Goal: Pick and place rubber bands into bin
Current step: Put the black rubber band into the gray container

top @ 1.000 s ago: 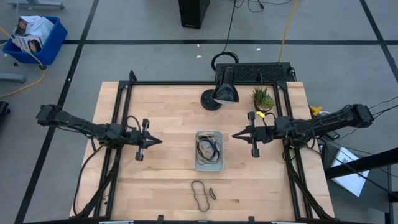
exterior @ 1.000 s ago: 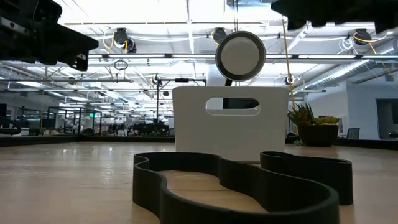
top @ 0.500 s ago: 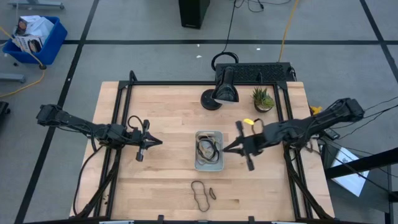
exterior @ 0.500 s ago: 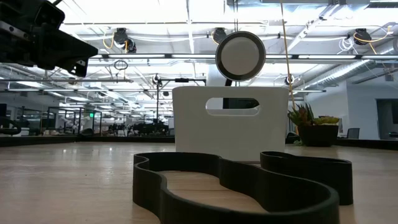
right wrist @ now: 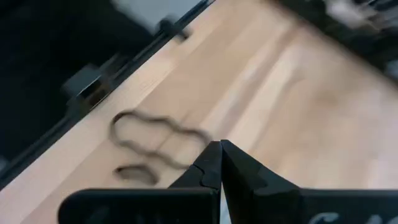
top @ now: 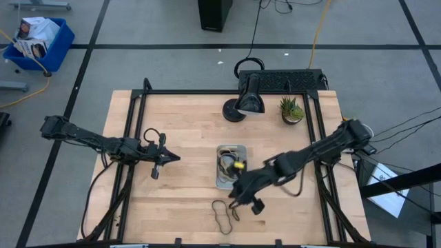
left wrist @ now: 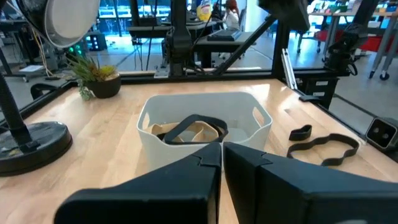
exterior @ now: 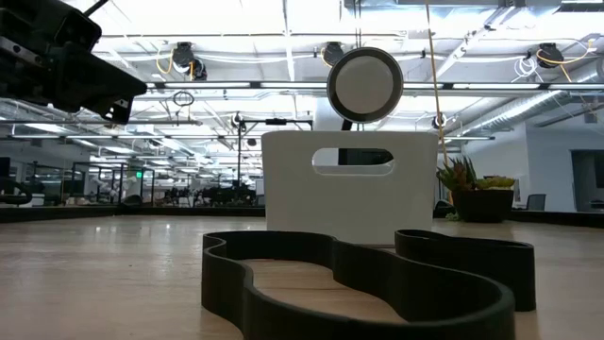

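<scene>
Overhead only: right claw (top: 236,195) above loose rubber bands (top: 221,215).

A grey floor (top: 172,65) crossed by dark lines surrounds the wooden table (top: 186,131). At ten o'clock off the table sits a bright blue crate (top: 38,41) with packets in it; at twelve o'clock stands a black box (top: 215,15), with black cables and a yellow cable (top: 318,31) trailing nearby. From table height, an open workshop shows rows of ceiling lights (exterior: 236,19), overhead beams and distant desks (exterior: 57,194)
</scene>
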Available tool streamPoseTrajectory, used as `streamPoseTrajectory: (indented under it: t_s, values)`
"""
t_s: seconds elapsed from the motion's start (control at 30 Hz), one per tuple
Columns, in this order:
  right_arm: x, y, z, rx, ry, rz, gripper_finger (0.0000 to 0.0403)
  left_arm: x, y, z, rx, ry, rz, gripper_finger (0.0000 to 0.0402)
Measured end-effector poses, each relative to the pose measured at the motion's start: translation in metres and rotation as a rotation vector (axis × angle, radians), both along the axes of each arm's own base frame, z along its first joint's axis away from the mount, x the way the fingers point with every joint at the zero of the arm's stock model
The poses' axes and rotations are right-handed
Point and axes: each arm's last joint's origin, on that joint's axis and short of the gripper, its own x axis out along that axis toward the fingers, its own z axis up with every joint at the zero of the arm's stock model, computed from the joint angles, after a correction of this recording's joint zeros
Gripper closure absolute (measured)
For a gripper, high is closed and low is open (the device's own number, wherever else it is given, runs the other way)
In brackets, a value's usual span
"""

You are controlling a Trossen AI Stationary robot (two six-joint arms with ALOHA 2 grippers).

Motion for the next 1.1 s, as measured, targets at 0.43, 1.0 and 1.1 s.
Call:
streamPoseTrajectory:
  t_s: [0.43, 1.0, 1.1]
  values:
    - [0.022, 0.026, -0.047, -0.249, 0.275, 0.314, 0.0403, 0.000, 0.000, -0.001, 0.003, 0.013, 0.000, 0.0376]
    - [0.037, 0.045, -0.064, -0.239, 0.175, 0.448, 0.0359, -0.001, 0.000, -0.005, 0.007, 0.055, 0.001, 0.0376]
    - [0.037, 0.048, -0.069, -0.228, 0.139, 0.472, 0.0325, -0.001, 0.000, -0.006, -0.001, 0.064, 0.002, 0.0376]
